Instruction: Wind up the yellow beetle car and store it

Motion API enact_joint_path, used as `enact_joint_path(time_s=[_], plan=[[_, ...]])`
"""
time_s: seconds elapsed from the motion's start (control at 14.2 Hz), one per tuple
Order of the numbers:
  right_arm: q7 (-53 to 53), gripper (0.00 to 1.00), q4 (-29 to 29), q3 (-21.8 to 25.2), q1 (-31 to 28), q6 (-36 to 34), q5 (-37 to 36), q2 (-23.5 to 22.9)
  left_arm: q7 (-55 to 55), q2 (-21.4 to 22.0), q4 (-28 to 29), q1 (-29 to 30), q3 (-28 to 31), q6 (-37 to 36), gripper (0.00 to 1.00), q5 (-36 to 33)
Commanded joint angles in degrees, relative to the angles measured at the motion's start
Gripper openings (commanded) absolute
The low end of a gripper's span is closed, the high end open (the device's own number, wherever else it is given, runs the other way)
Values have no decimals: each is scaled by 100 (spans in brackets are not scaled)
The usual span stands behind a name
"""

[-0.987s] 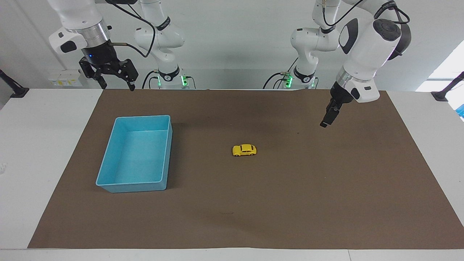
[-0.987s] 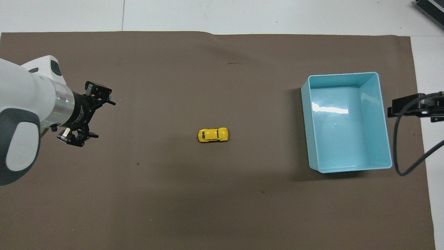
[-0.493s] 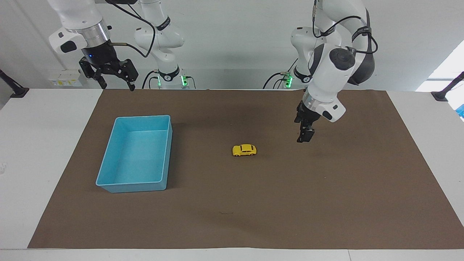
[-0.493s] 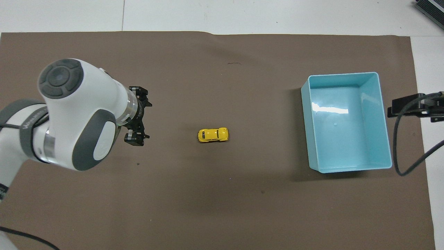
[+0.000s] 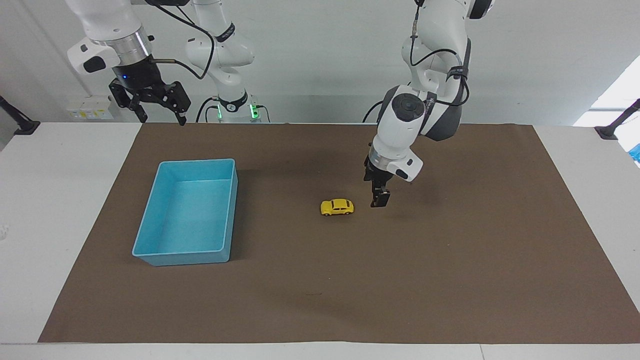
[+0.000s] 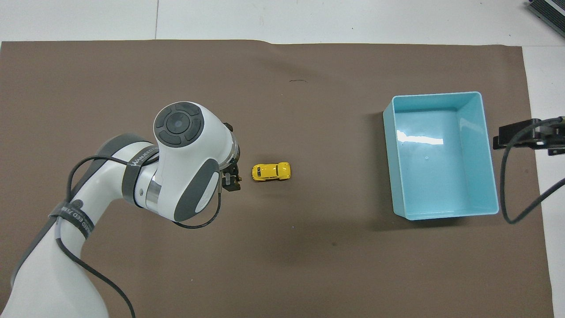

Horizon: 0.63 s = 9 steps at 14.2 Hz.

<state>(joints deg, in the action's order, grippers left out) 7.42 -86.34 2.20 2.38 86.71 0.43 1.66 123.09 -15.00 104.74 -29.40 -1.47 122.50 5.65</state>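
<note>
— Beside the left gripper [image 5: 379, 200], toward the bin [image 5: 165, 220], the car [image 5: 337, 207] sits untouched; fingers apart, empty.
— Reach step, then. Jaws must be centred over the car and lowered. Right gripper [image 5: 159, 117] waits, open.

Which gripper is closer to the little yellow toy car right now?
Left. The left gripper hangs just beside the small yellow beetle-shaped toy car; the right gripper waits raised at its own end, past the light-blue plastic bin.
</note>
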Motion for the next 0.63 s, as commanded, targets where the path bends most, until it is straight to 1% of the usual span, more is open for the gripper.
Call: enact_joint_path(time_s=[0.0, 0.14, 0.28, 0.42, 0.56], plan=[[-118, 100, -14, -17, -71, -31, 45, 63, 416, -144, 11, -232, 94, 273, 100, -11], [-118, 100, -14, -17, -71, -31, 45, 63, 575, -257, -15, -363, 94, 371, 100, -2], [-118, 100, -14, -17, -71, -31, 45, 63, 584, -573, -42, -592, 103, 519, 100, -11], [-118, 100, -14, -17, -71, -31, 45, 63, 619, -802, -111, -636, 94, 748, 100, 6], [-118, 100, -14, -17, -71, -31, 45, 63, 768, -917, -191, -768, 94, 836, 100, 6]])
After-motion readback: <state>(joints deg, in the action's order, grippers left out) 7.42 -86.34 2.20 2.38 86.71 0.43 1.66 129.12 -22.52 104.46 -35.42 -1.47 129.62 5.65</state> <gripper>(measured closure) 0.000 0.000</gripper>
